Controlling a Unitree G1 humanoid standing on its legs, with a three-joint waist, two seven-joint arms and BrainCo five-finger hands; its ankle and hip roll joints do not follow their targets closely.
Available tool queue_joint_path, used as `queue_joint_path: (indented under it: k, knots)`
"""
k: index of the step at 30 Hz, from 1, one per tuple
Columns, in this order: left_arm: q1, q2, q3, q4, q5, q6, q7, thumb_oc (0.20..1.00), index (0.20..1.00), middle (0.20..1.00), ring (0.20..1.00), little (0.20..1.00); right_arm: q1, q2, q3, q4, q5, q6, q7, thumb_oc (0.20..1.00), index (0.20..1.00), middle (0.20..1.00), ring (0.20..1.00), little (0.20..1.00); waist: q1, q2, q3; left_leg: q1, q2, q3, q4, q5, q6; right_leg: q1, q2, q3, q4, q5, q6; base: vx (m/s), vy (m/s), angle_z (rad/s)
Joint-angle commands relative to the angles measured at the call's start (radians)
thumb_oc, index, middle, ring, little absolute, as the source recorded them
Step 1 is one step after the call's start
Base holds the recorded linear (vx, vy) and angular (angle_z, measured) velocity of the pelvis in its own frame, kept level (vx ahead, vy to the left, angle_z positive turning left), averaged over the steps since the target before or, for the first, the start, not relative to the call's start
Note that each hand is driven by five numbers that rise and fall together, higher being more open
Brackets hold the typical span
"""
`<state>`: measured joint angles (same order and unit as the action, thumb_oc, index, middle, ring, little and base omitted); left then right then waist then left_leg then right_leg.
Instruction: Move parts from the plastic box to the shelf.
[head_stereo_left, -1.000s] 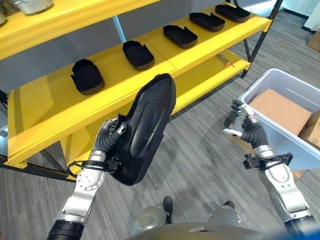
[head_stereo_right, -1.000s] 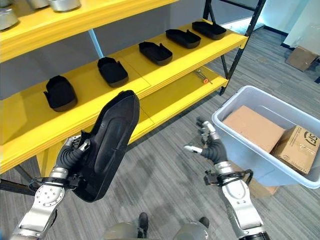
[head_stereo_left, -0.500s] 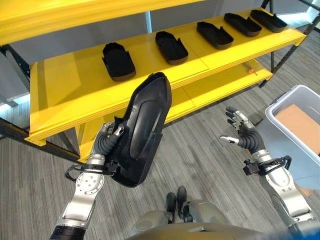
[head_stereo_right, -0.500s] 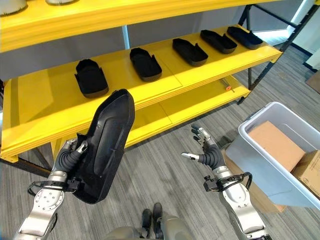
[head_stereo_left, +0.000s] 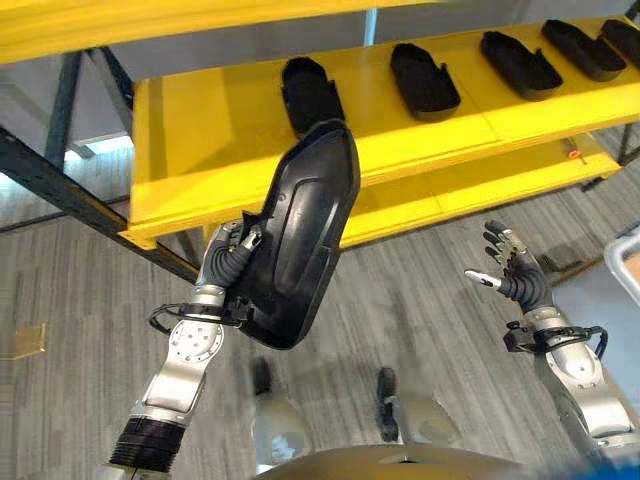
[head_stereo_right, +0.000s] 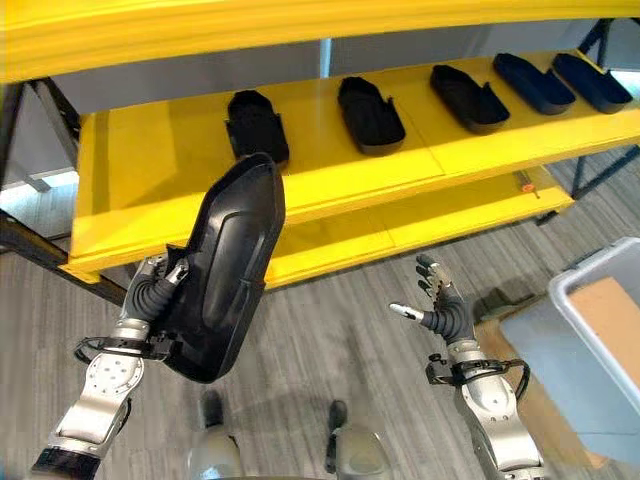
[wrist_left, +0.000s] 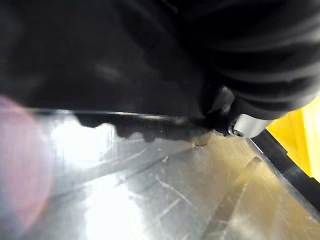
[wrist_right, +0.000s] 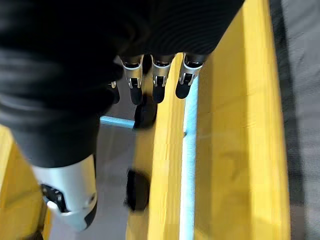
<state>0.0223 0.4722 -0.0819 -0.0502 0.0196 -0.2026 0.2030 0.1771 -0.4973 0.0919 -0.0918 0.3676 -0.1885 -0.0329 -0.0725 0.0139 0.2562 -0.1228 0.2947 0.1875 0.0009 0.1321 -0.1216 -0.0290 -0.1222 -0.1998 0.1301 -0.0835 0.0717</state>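
The left hand (head_stereo_left: 228, 268) has its fingers curled round the left edge of a large black part (head_stereo_left: 303, 232), holding it up on end in the air with its upper tip at about 1 o'clock, in front of the yellow shelf (head_stereo_left: 190, 130). Five more black parts sit in a row on the shelf board (the nearest one (head_stereo_left: 309, 93) at 12 o'clock from the held part). The right hand (head_stereo_left: 512, 272) hangs at 3 o'clock above the grey floor (head_stereo_left: 420, 310), fingers spread and holding nothing. A corner of the plastic box (head_stereo_right: 600, 330) shows at 4 o'clock with a brown carton inside.
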Motion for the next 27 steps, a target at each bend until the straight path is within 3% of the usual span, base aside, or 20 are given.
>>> queue_joint_path:
  k: [1,7,13,15,16,17,18,20,21,24,27]
  knots:
    - [-0.007,0.052,0.055,-0.089,-0.004,-0.071,0.044,0.2,0.2,0.2,0.2,0.2,-0.018,-0.001,-0.002,-0.056,-0.002,-0.059,-0.012,1.0,1.0,1.0,1.0,1.0,0.026,-0.056,-0.078,-0.047,-0.007,-0.011,0.018,0.038,0.0,0.102,-0.084,0.042,-0.021,-0.005,0.063,0.27,0.269,0.42]
    - [-0.048,0.085,0.04,-0.074,0.017,-0.069,0.074,0.2,0.2,0.2,0.2,0.2,-0.053,0.03,0.038,-0.056,-0.009,-0.049,-0.017,1.0,1.0,1.0,1.0,1.0,0.051,-0.097,-0.098,-0.115,-0.089,-0.002,0.135,-0.055,0.042,0.13,-0.182,0.014,-0.071,0.087,0.106,0.12,0.177,0.3]
    - [-0.087,0.086,0.026,-0.066,0.027,-0.064,0.095,0.2,0.2,0.2,0.2,0.2,-0.106,0.038,0.066,-0.048,-0.025,-0.046,-0.028,1.0,1.0,1.0,1.0,1.0,0.068,-0.125,-0.107,-0.162,-0.139,-0.005,0.208,-0.123,0.082,0.118,-0.231,0.009,-0.059,0.158,0.124,0.1,0.171,0.06]
    - [-0.117,0.079,0.004,-0.056,0.043,-0.056,0.104,0.2,0.2,0.2,0.2,0.2,-0.122,0.047,0.075,-0.05,-0.025,-0.049,-0.034,1.0,1.0,1.0,1.0,1.0,0.074,-0.129,-0.106,-0.155,-0.183,-0.022,0.228,-0.178,0.124,0.083,-0.261,0.019,0.039,0.227,0.115,0.11,0.195,0.08]
    - [-0.119,0.078,0.003,-0.056,0.043,-0.056,0.104,0.2,0.2,0.2,0.2,0.2,-0.123,0.047,0.074,-0.049,-0.025,-0.049,-0.034,1.0,1.0,1.0,1.0,1.0,0.075,-0.13,-0.109,-0.159,-0.185,-0.02,0.224,-0.173,0.127,0.076,-0.264,0.022,0.041,0.23,0.115,0.09,0.232,0.19]
    - [-0.143,0.075,-0.013,-0.044,0.036,-0.052,0.105,0.2,0.2,0.2,0.2,0.2,-0.13,0.052,0.083,-0.045,-0.025,-0.05,-0.038,1.0,1.0,1.0,1.0,1.0,0.06,-0.115,-0.085,-0.118,-0.212,-0.033,0.193,-0.177,0.156,0.008,-0.256,0.073,0.177,0.308,0.092,0.08,0.338,0.21]
    - [-0.16,0.081,-0.016,-0.041,0.036,-0.053,0.113,0.2,0.2,0.2,0.2,0.2,-0.147,0.058,0.098,-0.045,-0.027,-0.051,-0.043,1.0,1.0,1.0,1.0,1.0,0.047,-0.089,-0.053,-0.066,-0.228,-0.046,0.138,-0.169,0.173,-0.069,-0.23,0.093,0.302,0.314,0.077,0.12,0.388,0.38]
    - [-0.167,0.083,-0.016,-0.038,0.042,-0.048,0.115,0.2,0.2,0.2,0.2,0.2,-0.154,0.062,0.102,-0.042,-0.028,-0.054,-0.045,1.0,1.0,1.0,1.0,1.0,0.045,-0.079,-0.043,-0.042,-0.229,-0.044,0.117,-0.175,0.174,-0.102,-0.236,0.072,0.312,0.305,0.079,0.16,0.09,0.49]
    - [-0.175,0.077,-0.019,-0.038,0.04,-0.051,0.124,0.2,0.2,0.2,0.2,0.2,-0.172,0.061,0.1,-0.042,-0.024,-0.055,-0.052,1.0,1.0,1.0,1.0,1.0,0.022,-0.082,-0.028,0.016,-0.225,-0.062,0.082,-0.187,0.147,-0.146,-0.228,0.043,0.145,0.251,0.086,0.23,-0.177,0.18]
    - [-0.182,0.073,-0.021,-0.029,0.035,-0.052,0.129,0.2,0.2,0.2,0.2,0.2,-0.182,0.052,0.096,-0.049,-0.03,-0.055,-0.057,1.0,1.0,1.0,1.0,1.0,0.015,-0.1,-0.013,0.028,-0.202,-0.077,0.102,-0.201,0.112,-0.129,-0.245,0.02,-0.042,0.282,0.125,0.18,-0.243,0.1]
    - [-0.188,0.059,-0.046,-0.019,0.049,-0.054,0.127,0.2,0.2,0.2,0.2,0.2,-0.158,0.048,0.085,-0.055,-0.022,-0.06,-0.047,1.0,1.0,1.0,1.0,1.0,0.007,-0.125,-0.026,0.014,-0.194,-0.102,0.139,-0.218,0.086,-0.081,-0.223,0.065,-0.095,0.271,0.14,0.1,-0.227,0.63]
